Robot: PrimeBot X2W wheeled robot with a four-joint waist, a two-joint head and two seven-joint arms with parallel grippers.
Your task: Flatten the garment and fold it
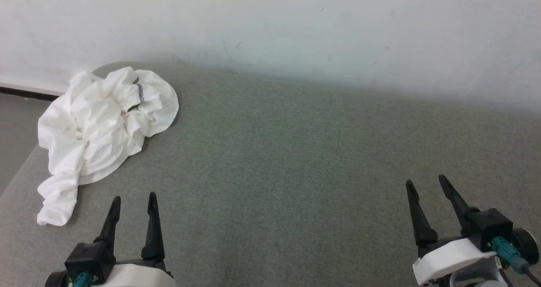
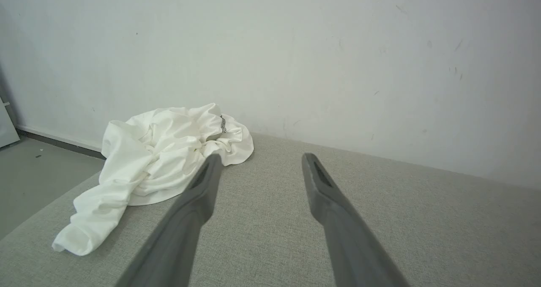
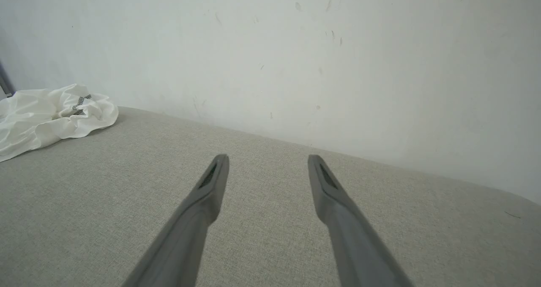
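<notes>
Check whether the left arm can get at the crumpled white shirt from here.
Probably yes: the left gripper is open, the garment lies ahead and to its left on the grey surface, its trailing end close by, and nothing stands between them.

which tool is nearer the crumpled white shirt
Left. The left tool sits just beside the shirt, near its trailing end; the right tool is far across the grey surface.
</notes>
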